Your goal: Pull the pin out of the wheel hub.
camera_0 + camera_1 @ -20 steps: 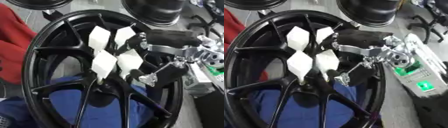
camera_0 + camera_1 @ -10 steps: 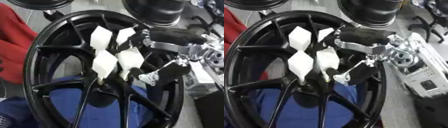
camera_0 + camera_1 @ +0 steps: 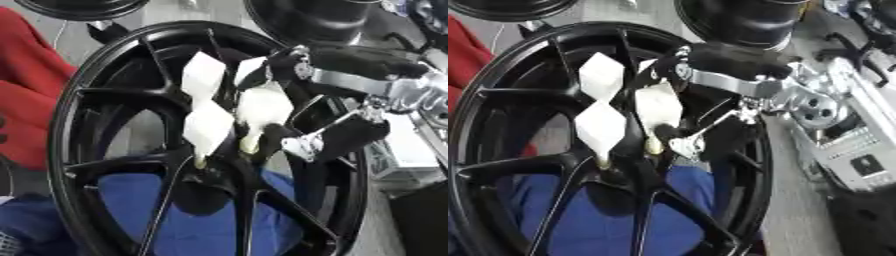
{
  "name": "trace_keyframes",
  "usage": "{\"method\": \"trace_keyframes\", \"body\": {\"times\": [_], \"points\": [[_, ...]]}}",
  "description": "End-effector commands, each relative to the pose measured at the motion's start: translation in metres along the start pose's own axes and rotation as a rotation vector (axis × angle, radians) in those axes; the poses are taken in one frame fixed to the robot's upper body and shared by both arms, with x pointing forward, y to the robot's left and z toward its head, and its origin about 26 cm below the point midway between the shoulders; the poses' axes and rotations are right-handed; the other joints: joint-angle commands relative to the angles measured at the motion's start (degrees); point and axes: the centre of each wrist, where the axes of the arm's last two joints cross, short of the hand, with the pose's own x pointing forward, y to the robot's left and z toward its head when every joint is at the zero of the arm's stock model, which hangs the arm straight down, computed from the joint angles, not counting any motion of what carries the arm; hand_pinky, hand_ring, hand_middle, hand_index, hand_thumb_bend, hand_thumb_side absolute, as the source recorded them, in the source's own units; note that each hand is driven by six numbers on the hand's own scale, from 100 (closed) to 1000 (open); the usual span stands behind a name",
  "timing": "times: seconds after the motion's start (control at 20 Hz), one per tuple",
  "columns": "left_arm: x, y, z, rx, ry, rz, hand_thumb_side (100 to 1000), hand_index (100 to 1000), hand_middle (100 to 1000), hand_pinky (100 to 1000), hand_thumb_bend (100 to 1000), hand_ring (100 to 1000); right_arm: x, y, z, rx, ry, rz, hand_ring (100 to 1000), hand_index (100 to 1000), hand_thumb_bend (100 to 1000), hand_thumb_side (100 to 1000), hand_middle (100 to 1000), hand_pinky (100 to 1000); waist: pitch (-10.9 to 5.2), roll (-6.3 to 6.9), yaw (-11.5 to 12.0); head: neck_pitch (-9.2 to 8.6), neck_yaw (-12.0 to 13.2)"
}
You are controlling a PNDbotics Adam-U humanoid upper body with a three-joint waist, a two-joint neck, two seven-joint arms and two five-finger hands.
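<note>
**Spotter:** What fills your view, biggest thing first?

**Operator:** The black wheel hub (image 3: 105,150). It lies nearly flat, face up, and its rim and spokes take up most of what I see. Behind the spokes I see blue cloth (image 3: 201,225) low down and red cloth (image 3: 31,95) at the left edge. More black wheels (image 3: 745,22) sit along the far side.

**Spotter:** And the arm?

**Operator:** My right arm comes in from the upper right, silver joints over the rim. My right hand (image 3: 328,135) reaches across the face of the wheel towards its centre, fingers curled down among the white pieces. They have closed on a pin. My left hand doesn't show.

**Spotter:** The pins?

**Operator:** Four white diamond-shaped tags cluster at the centre. The nearest to my fingers is this pin (image 3: 658,107): its long axis runs near upright in my view, broad white end up, narrow yellowish tip down into the wheel's centre. The lower left pin (image 3: 601,127) stands the same way, just beside it.
</note>
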Motion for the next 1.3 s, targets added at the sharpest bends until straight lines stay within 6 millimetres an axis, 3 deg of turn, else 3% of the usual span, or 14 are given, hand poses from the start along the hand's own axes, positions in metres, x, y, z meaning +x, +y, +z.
{"method": "trace_keyframes", "body": {"times": [0.05, 0.55, 1.3], "points": [[0.008, 0.000, -0.002, -0.003, -0.029, 0.007, 605, 643, 594, 713, 367, 737, -0.002, -0.013, 0.010, -0.029, 0.015, 0.032, 641, 306, 100, 173, 236, 730, -1.67, 0.61, -0.1, -0.48, 0.1], [0.008, 0.000, -0.002, -0.003, -0.029, 0.009, 606, 642, 594, 713, 364, 737, -0.007, -0.025, 0.020, -0.072, 0.012, 0.013, 640, 298, 100, 160, 229, 732, -2.19, 0.89, -0.4, -0.09, 0.2], [0.007, 0.001, -0.001, 0.004, -0.026, 0.018, 605, 642, 594, 711, 362, 738, -0.023, -0.049, 0.052, -0.220, 0.071, -0.091, 641, 289, 100, 151, 220, 741, -3.59, 1.17, -0.7, 0.05, 0.0]]}}
